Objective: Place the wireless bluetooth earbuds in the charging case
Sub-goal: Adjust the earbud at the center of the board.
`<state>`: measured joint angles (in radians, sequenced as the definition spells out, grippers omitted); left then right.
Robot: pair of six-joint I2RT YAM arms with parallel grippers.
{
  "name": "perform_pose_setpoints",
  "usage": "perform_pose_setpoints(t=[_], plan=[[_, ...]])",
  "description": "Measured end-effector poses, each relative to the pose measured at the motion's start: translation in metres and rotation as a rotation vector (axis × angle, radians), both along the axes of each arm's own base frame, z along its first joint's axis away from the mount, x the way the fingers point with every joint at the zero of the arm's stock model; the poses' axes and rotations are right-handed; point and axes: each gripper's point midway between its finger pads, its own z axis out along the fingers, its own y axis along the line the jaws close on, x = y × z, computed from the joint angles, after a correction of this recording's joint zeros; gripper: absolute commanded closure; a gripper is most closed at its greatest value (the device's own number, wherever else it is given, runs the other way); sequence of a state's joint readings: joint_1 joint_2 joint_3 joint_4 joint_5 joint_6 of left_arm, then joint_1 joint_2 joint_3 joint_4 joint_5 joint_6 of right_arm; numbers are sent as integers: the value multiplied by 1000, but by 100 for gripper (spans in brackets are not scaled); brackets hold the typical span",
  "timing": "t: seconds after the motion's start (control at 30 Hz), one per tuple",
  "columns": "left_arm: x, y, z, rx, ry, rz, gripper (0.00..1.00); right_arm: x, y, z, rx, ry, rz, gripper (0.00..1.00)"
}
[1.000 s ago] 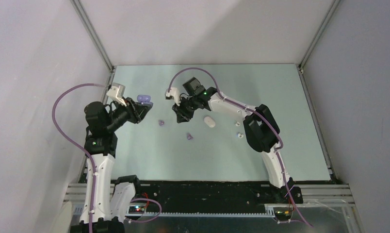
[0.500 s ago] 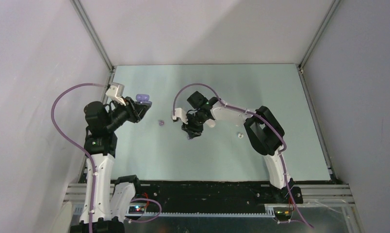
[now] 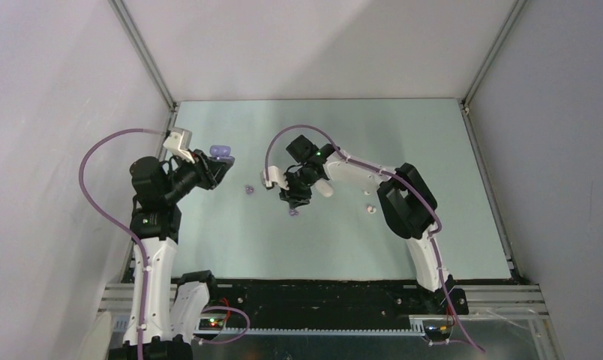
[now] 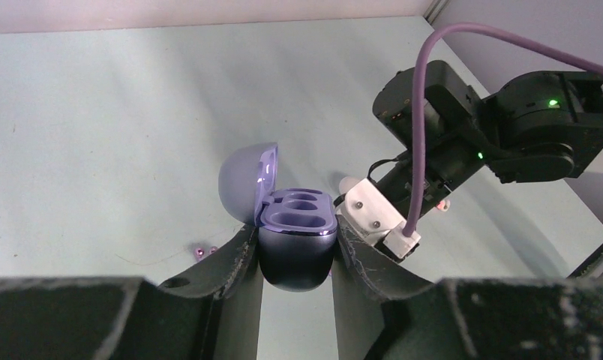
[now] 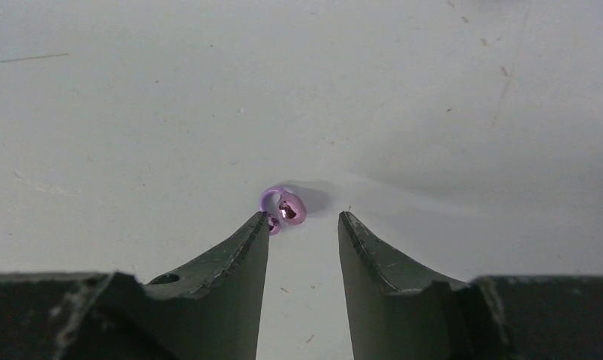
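The charging case in view is lilac-purple, not white. My left gripper is shut on it and holds it above the table at the left. In the left wrist view the case sits between the fingers of that gripper, lid open, both wells empty. The earbuds are tiny glossy purple buds. One lies on the table under my right gripper. In the right wrist view this bud lies just beyond the left fingertip of the open gripper. A second bud lies to the left.
A white oval pill-shaped object lies just right of my right gripper. A tiny white piece lies further right. The pale green table is walled by grey panels at the back and both sides.
My right gripper has moved toward the front and down over the purple earbud in the middle. The left arm with the case has stayed still.
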<state>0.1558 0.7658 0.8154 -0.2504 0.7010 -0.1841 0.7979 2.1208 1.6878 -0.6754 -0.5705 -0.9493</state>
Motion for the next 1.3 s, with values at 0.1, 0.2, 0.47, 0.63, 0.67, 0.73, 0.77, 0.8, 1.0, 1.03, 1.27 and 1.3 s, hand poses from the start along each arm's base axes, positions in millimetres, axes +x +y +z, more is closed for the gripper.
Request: perform_pose_setpoints(t=[0.1,0.2,0.47,0.63,0.67,0.73,0.77,0.8,1.0,1.03,1.27,1.3], plan=[[0,0,0,0,0,0,100,-2,0,-9,-15,8,20,57],[1,0,-1,-1,5,0,100,-7,-2,-19,-37,23,35,58],[2,0,-3,-2,13,0,100,-10,-4,-31,-65,37,45,63],[2,0,-3,-2,13,0,100,-9,-6,-36,-79,39,38,69],[2,0,-3,-2,13,0,100,-10,-5,-37,-81,41,38,71],[2,0,-3,-2,13,0,100,-10,-5,-38,-83,43,33,74],[2,0,-3,-2,13,0,100,-10,-5,-38,-85,45,26,75],[2,0,-3,-2,13,0,100,-9,-5,-38,-87,43,19,77],[4,0,0,-17,7,0,100,-2,-14,-39,-110,70,-153,81],[6,-1,1,-23,2,-2,100,-2,-21,-39,-120,72,-190,86],[22,-3,5,-82,4,-14,100,-5,-84,-20,-158,151,-652,94],[24,-3,4,-89,8,-16,100,-4,-91,-17,-150,173,-729,94]])
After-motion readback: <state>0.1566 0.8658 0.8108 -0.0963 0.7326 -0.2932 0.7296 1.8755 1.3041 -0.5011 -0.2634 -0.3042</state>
